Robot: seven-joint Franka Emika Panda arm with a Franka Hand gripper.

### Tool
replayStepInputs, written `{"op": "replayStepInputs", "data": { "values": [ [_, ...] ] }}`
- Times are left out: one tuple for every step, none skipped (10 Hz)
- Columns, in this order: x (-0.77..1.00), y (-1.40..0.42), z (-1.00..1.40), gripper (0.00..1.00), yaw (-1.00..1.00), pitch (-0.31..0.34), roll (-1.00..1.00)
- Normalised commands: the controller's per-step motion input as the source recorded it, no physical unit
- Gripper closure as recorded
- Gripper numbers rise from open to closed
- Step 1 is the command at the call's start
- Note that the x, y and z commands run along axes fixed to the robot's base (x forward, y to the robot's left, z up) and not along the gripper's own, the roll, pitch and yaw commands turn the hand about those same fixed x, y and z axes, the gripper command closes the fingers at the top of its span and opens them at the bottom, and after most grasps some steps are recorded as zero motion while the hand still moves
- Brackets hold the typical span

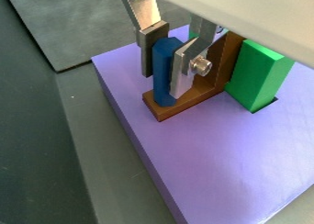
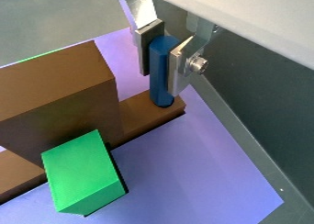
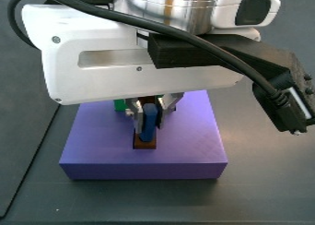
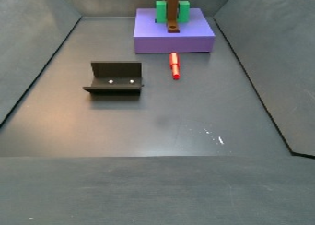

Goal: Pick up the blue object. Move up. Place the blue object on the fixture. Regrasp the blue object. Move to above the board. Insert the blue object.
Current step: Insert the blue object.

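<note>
The blue object (image 1: pixel 162 83) is a slim blue peg standing upright with its lower end in the low end of the brown board (image 1: pixel 186 105). It shows in both wrist views (image 2: pixel 160 88) and in a side view (image 3: pixel 147 129). My gripper (image 1: pixel 166 64) is right above the board, shut on the blue object, one silver finger on each side (image 2: pixel 164 66). The board (image 2: pixel 132 123) lies on the lilac slab (image 1: pixel 208 163). The fixture (image 4: pixel 114 78) stands on the floor, far from my gripper (image 4: pixel 170 0).
A green block (image 1: pixel 258 76) stands on the slab beside the board (image 2: pixel 80 173). A red stick (image 4: pixel 175 65) lies on the floor just before the slab (image 4: pixel 174 40). Grey walls enclose the floor.
</note>
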Motion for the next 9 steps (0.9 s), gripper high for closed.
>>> {"op": "replayStepInputs", "data": {
  "values": [
    [0.00,0.00,-0.41,1.00,0.02,-0.066,0.00],
    [0.00,0.00,-0.43,1.00,0.03,-0.084,0.00],
    [0.12,0.17,-0.42,1.00,0.04,-0.044,0.06],
    [0.07,0.28,-0.28,1.00,0.00,-0.007,0.09],
    [0.00,0.24,-0.29,1.00,0.00,-0.024,0.09],
    [-0.36,0.01,-0.59,1.00,0.00,-0.160,0.11],
    [-0.50,0.00,-0.60,1.00,0.00,-0.193,0.04],
    [-0.27,-0.01,-0.29,1.00,0.06,-0.137,0.00],
    [0.00,0.00,0.00,1.00,0.00,0.000,0.00]
  ]
}}
